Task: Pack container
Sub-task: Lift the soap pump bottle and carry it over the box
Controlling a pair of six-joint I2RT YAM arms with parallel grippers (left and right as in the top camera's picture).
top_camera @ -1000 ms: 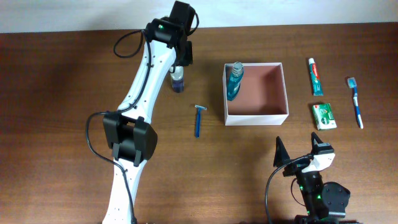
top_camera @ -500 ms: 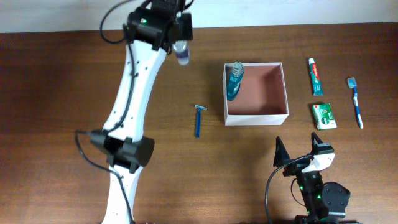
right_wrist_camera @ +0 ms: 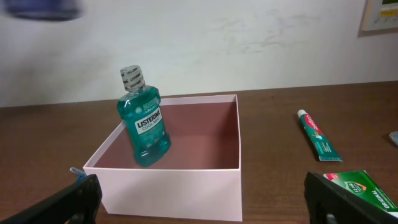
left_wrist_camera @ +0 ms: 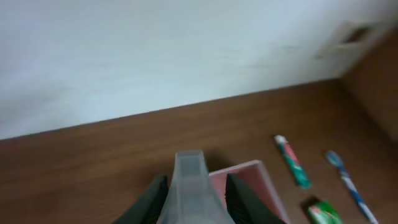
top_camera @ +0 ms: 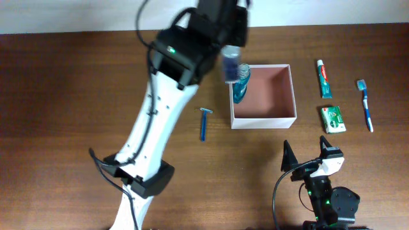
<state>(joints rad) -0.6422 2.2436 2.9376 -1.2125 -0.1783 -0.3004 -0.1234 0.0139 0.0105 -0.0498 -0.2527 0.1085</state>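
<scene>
The left arm (top_camera: 160, 108) has swung right since half a second ago. Its gripper (left_wrist_camera: 194, 194), clamped on one small bottle (top_camera: 230, 64), now hangs over the container's (top_camera: 263, 119) 10 o'clock edge. That one container sits at the table's (top_camera: 64, 128) 2 o'clock, with one mouthwash (top_camera: 239, 89) inside. At its 8 o'clock is one razor (top_camera: 204, 124). At 3 o'clock are one toothbrush (top_camera: 366, 105), one toothpaste (top_camera: 324, 78) and one green pack (top_camera: 333, 119). The right gripper (top_camera: 308, 155) gapes wide, empty.

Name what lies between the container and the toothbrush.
In the overhead view, a toothpaste tube and a small green box lie between the container and the toothbrush.
</scene>
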